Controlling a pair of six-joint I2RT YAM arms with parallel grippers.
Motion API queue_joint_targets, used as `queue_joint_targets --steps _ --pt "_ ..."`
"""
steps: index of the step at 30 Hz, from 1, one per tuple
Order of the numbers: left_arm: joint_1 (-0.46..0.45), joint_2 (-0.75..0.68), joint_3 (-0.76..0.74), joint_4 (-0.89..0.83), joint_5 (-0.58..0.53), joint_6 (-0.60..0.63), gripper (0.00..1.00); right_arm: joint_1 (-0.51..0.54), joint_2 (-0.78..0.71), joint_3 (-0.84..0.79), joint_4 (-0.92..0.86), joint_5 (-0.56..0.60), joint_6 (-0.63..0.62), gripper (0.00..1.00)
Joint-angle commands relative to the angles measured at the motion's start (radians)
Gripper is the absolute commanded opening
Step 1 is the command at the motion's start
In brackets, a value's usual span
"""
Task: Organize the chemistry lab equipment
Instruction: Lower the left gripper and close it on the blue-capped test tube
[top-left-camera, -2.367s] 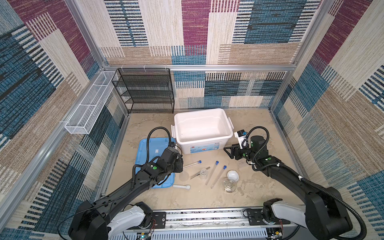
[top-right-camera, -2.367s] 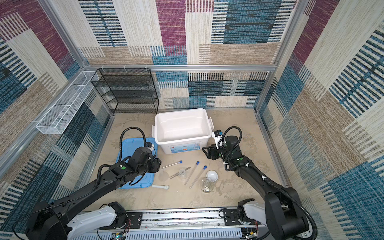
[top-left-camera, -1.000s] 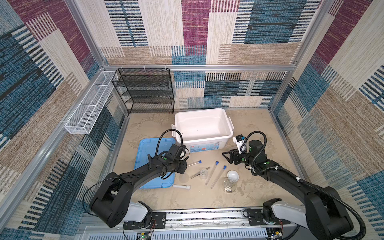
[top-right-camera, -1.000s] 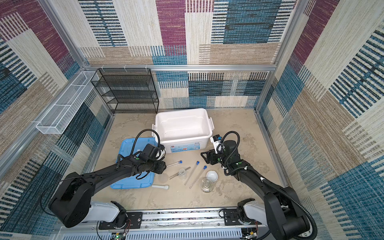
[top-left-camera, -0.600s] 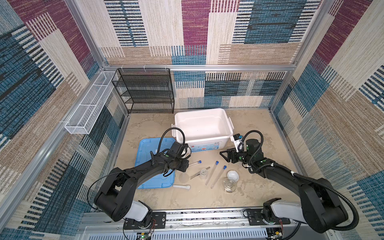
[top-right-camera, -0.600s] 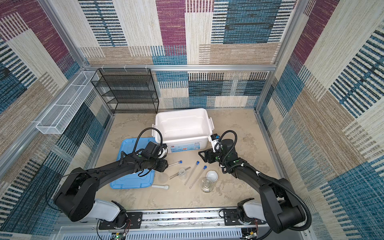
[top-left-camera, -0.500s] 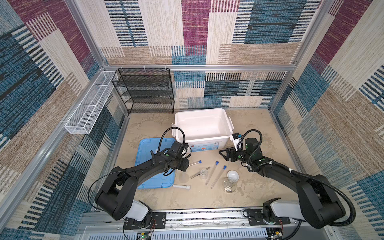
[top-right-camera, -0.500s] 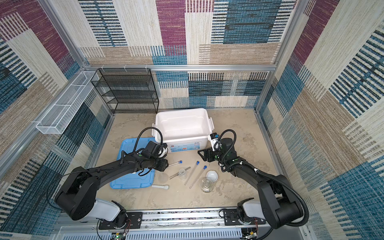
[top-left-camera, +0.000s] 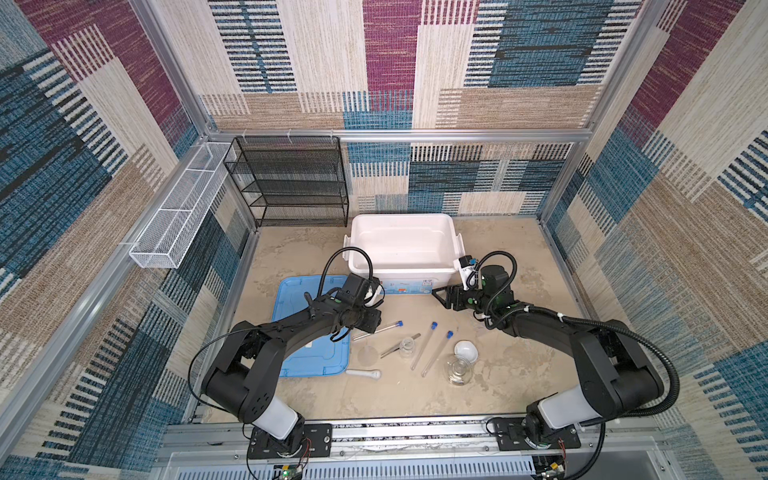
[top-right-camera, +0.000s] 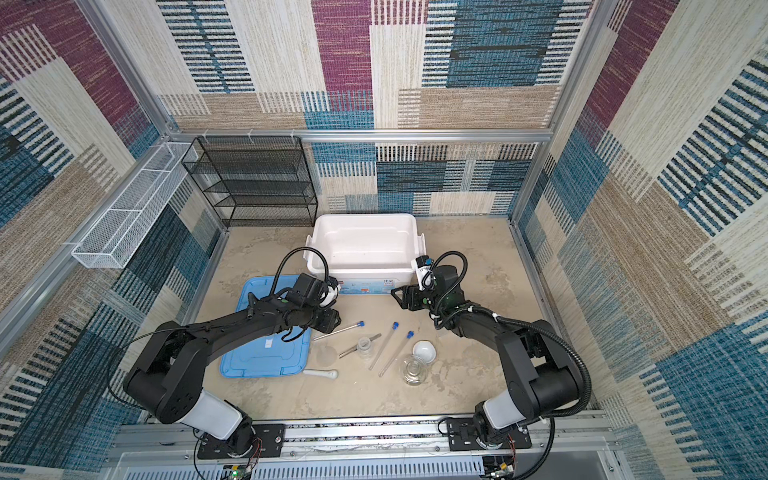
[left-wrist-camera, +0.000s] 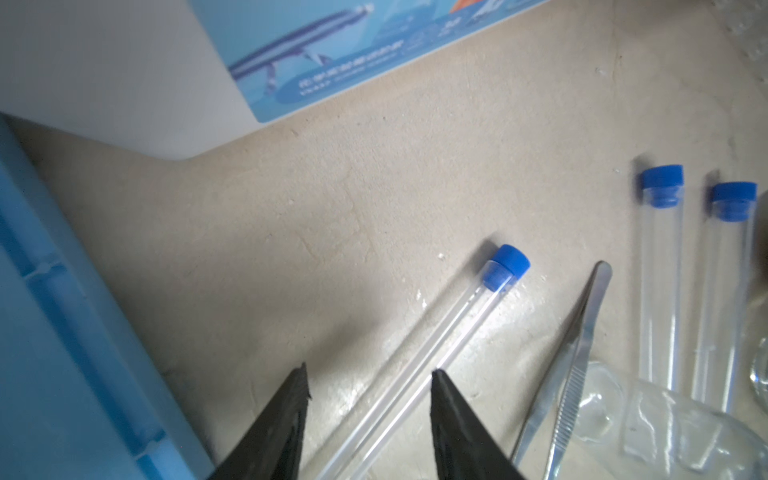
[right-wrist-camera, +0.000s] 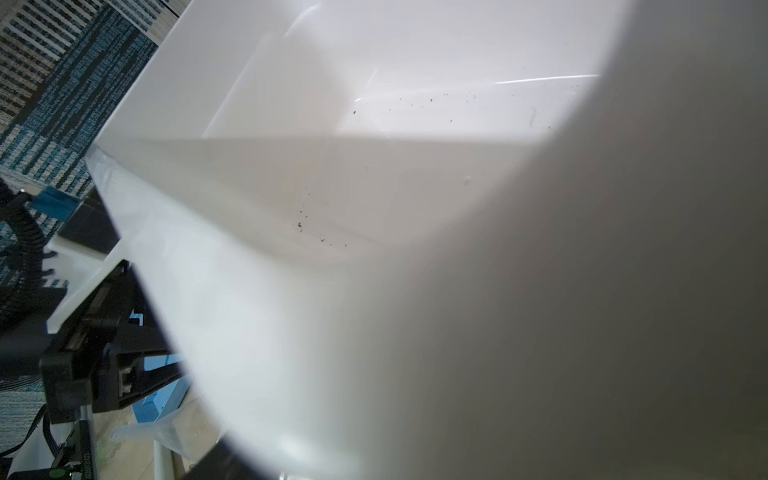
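Observation:
Three blue-capped test tubes lie on the tabletop in both top views. My left gripper (top-left-camera: 369, 328) (left-wrist-camera: 368, 370) is low over the leftmost tube (top-left-camera: 376, 330) (left-wrist-camera: 457, 328). It is open, one black finger on each side of the glass, with gaps to both. The other two tubes (top-left-camera: 424, 345) (top-left-camera: 436, 353) lie side by side to the right. Metal tweezers (top-left-camera: 400, 345) (left-wrist-camera: 582, 345), a small flask (top-left-camera: 408, 347), a clear dish (top-left-camera: 368, 354), a white bowl (top-left-camera: 465, 348), a wider flask (top-left-camera: 458, 370) and a white pestle (top-left-camera: 363, 373) lie around them. My right gripper (top-left-camera: 439, 297) is open at the white bin's front right corner.
The white bin (top-left-camera: 401, 272) stands behind the glassware, and its wall (right-wrist-camera: 374, 249) fills the right wrist view. Its blue lid (top-left-camera: 307, 353) lies flat to the left under my left arm. A black wire rack (top-left-camera: 291, 183) and a white mesh basket (top-left-camera: 178, 220) are at the back left.
My left gripper has moved right off the blue lid and down around the leftmost tube. My right gripper has crept left along the bin's front corner. The glassware has not moved.

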Motion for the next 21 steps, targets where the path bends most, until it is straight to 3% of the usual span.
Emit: queue_joint_targets --steps 1,13,21 --pt "0.003 -0.005 -0.011 0.021 0.029 0.051 0.49 0.000 0.017 0.020 0.043 0.038 0.023 0.69" --pt "0.000 0.024 0.024 -0.044 0.130 0.077 0.46 0.001 0.034 -0.001 0.106 0.044 0.047 0.70" --pt "-0.026 0.050 0.010 -0.046 0.130 0.055 0.44 0.002 0.011 -0.017 0.103 0.062 0.039 0.70"
